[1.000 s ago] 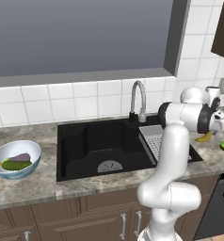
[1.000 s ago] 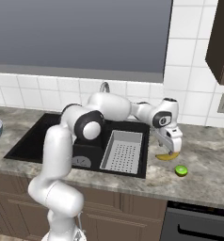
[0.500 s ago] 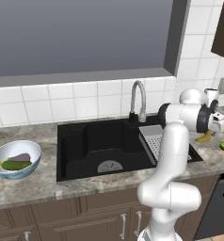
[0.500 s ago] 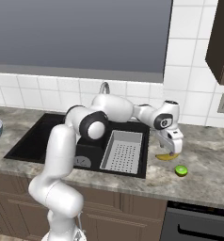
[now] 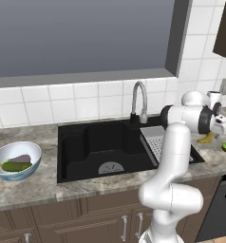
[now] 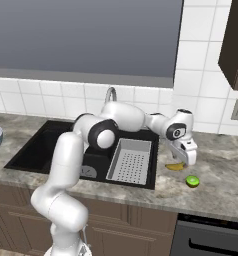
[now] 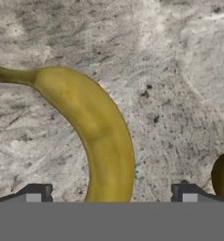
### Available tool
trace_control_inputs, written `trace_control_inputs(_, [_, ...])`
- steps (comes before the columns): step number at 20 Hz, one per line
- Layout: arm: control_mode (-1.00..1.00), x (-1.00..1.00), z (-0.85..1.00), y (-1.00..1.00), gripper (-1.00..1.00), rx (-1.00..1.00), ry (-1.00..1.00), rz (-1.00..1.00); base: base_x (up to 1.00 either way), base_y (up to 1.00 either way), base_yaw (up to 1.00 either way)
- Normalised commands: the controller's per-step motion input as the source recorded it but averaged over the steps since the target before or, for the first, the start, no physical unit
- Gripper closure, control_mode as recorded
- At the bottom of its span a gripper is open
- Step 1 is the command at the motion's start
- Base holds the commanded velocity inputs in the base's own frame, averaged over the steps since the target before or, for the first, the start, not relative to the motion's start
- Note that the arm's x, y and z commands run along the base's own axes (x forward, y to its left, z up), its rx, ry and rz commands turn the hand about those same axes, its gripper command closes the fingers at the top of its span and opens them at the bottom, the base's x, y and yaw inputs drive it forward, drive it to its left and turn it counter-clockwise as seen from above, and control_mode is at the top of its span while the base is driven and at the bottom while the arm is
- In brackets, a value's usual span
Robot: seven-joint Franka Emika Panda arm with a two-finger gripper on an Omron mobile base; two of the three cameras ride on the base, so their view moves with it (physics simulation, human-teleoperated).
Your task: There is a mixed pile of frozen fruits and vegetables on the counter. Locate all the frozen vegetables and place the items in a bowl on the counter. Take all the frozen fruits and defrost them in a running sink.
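The gripper (image 7: pixel 111 194) hangs low over the counter (image 6: pixel 221 186) with its jaws fully apart and nothing between the fingertips (image 7: pixel 37 192) is gripped. The banana (image 7: pixel 92 132) lies flat on the granite directly under it, its body running down between the two tips and its stem pointing to 9 o'clock in the hand view. The kiwi (image 6: pixel 192 181) rests near the banana, at about 4 o'clock from it in the right base view. The bowl (image 5: pixel 15 160), at 9 o'clock from the sink (image 5: pixel 100 147), holds the cucumber (image 5: pixel 16 166) and the eggplant (image 5: pixel 21 158).
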Motion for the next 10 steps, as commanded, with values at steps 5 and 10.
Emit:
trace_control_inputs(5, [-1.00, 0.01, -0.11, -0.10, -1.00, 0.00, 0.00, 0.00, 0.00, 0.00, 0.00])
trace_control_inputs(10, [-1.00, 0.04, -0.15, -0.01, -1.00, 0.00, 0.00, 0.00, 0.00, 0.00, 0.00])
